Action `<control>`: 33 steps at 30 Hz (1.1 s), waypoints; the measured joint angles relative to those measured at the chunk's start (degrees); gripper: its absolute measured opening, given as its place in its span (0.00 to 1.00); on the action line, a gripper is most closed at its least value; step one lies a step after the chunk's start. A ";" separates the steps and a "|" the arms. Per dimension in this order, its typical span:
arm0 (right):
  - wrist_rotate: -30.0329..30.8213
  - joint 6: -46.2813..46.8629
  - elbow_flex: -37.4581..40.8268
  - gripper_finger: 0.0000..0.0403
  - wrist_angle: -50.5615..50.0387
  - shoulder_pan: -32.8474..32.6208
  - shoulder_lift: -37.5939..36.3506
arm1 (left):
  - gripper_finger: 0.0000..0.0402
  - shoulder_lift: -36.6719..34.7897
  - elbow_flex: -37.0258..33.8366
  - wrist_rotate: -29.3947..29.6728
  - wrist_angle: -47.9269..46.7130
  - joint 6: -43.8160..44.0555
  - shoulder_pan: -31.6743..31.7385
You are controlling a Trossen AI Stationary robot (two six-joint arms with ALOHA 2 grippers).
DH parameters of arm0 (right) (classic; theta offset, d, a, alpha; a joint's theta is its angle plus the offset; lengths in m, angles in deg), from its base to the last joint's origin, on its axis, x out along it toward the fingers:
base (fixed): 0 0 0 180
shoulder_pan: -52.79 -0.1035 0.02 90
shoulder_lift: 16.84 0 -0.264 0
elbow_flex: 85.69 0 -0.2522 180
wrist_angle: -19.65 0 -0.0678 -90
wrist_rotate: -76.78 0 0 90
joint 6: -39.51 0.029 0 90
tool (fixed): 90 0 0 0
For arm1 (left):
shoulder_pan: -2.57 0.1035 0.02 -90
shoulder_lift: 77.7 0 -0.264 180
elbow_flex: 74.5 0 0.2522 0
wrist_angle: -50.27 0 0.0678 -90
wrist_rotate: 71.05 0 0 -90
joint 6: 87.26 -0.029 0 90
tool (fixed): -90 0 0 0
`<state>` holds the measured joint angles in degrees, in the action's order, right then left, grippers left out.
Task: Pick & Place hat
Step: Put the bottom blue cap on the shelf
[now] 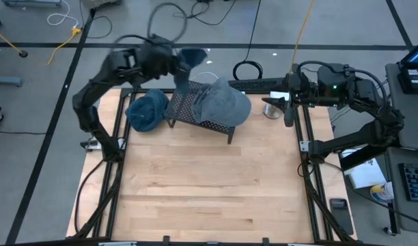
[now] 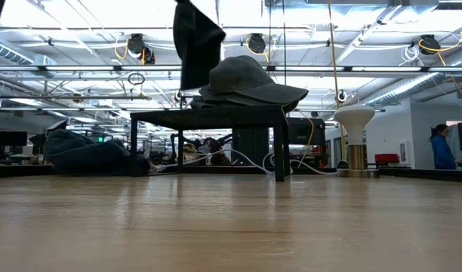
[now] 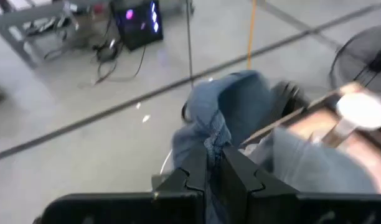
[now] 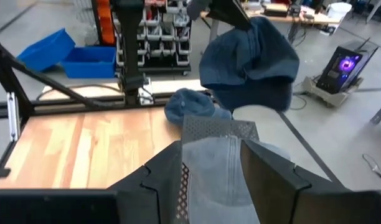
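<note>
The left gripper (image 3: 215, 177) hung above the far edge of the bench (image 1: 195, 184), near its far-left corner, with its fingers (image 3: 190, 180) pinched together on a fold of a blue hat (image 1: 190, 58). The cloth ran up from between the two fingertips and drooped clear of the bench, just above the far end of the black mesh rack (image 1: 195, 109).

A grey hat (image 1: 226, 102) lay on top of that rack, toward its right end, and another blue hat (image 1: 146, 111) lay crumpled on the bench just beside the rack's left end.

The right gripper (image 4: 210, 168) waited at the bench's right edge near the far-right corner, its fingers (image 4: 162, 177) partly apart with nothing between them, pointing toward the rack. A white stand (image 1: 270, 108) stood close by it.
</note>
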<state>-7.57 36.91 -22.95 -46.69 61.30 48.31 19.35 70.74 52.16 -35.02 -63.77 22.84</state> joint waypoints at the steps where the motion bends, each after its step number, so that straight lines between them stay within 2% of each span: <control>1: 0.00 0.01 0.00 0.39 -0.43 0.00 0.00 | 0.04 0.72 0.00 0.30 -0.88 0.82 0.00; 10: 0.01 -0.01 0.00 0.38 -3.76 0.00 0.02 | 0.04 3.18 -0.02 5.81 -10.75 9.63 0.00; 18: 0.04 -0.20 0.00 0.37 -3.92 0.00 0.00 | 0.04 3.19 -0.01 5.16 -12.77 19.02 -0.19; 26: 0.04 0.40 0.00 0.36 -5.42 0.00 0.01 | 0.04 4.92 0.04 5.88 -16.60 32.94 -1.85; 33: 0.04 0.40 0.00 0.36 -6.49 0.00 0.02 | 0.04 7.32 -0.04 5.73 -18.09 37.04 -2.70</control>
<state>-7.53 37.31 -22.95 -53.17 61.30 48.33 26.67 70.70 57.89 -53.11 -26.74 20.14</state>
